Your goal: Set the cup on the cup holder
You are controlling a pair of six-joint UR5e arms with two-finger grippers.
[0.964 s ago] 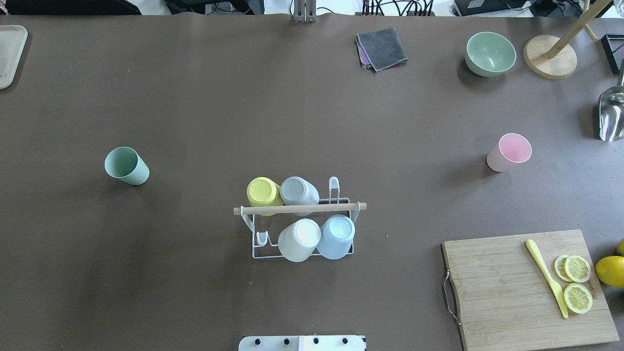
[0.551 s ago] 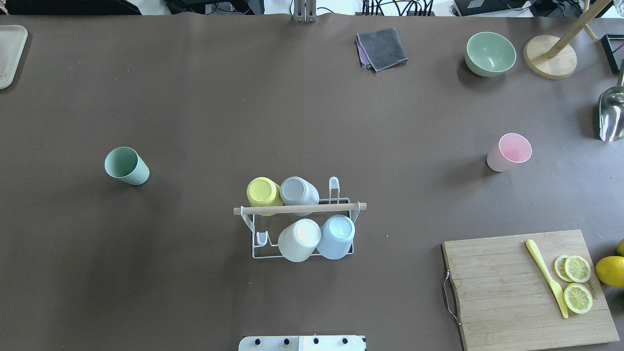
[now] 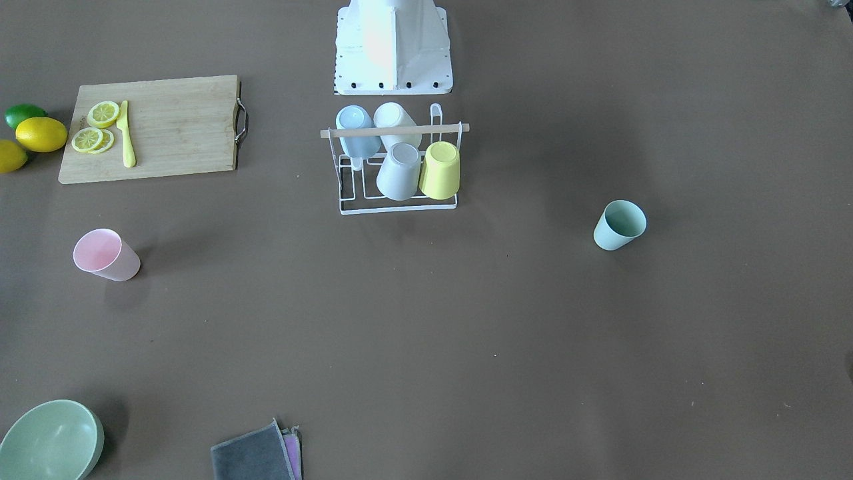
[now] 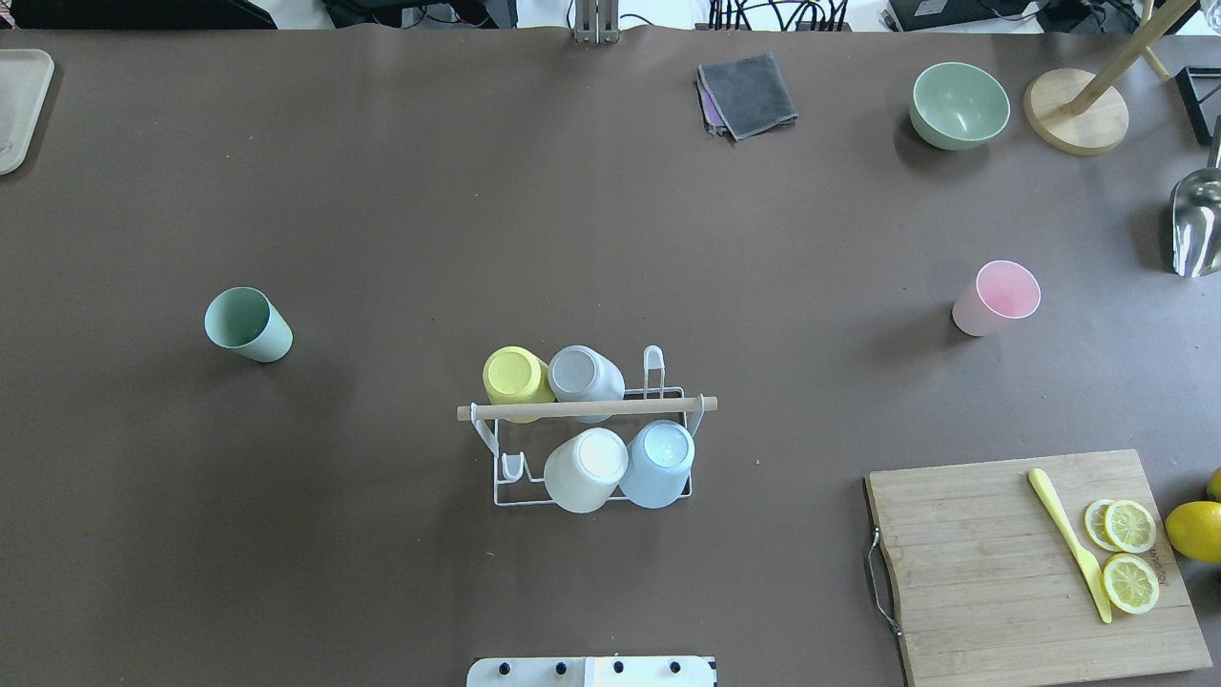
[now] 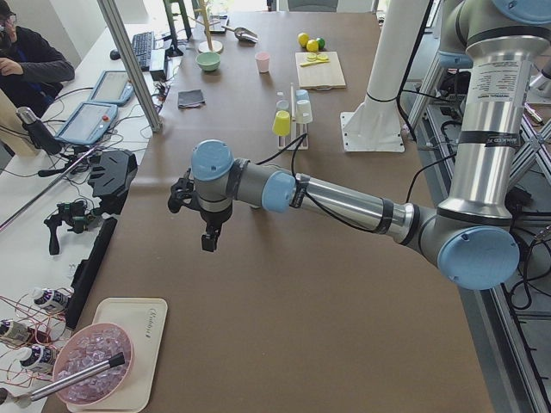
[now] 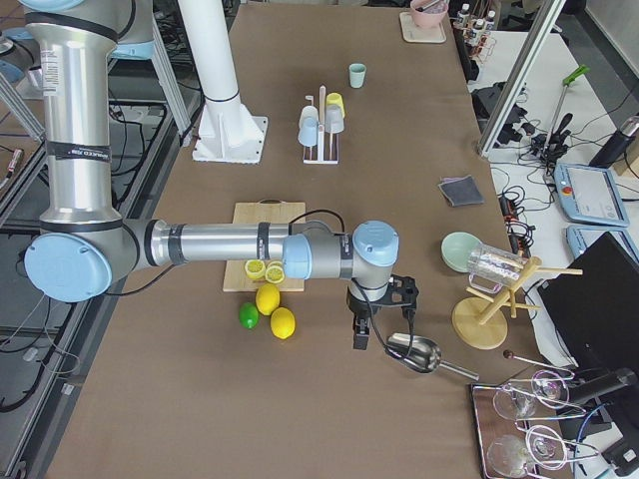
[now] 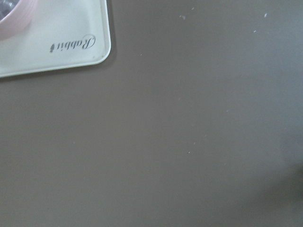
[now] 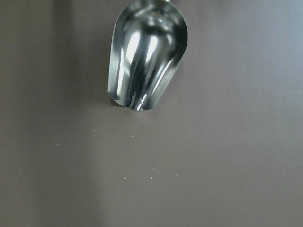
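The cup holder [image 4: 587, 408], a white wire rack with a wooden rod on top, stands near the table's front middle and also shows in the front-facing view [image 3: 394, 131]. Several cups sit upside down on it: yellow [image 4: 516, 377], grey [image 4: 582, 374], white [image 4: 584, 468] and light blue [image 4: 658, 463]. A green cup [image 4: 246, 324] stands upright on the left, and a pink cup [image 4: 997, 298] on the right. My left gripper [image 5: 209, 239] hangs over bare table far left. My right gripper [image 6: 359, 337] hangs far right by a metal scoop. I cannot tell if either is open.
A cutting board [image 4: 1002, 572] with lemon slices and a yellow knife lies front right. A green bowl [image 4: 959, 105], a grey cloth [image 4: 749, 93], a wooden stand base [image 4: 1076, 113] and a metal scoop [image 4: 1197, 224] lie at the back right. A tray [image 4: 17, 105] sits at the far left edge.
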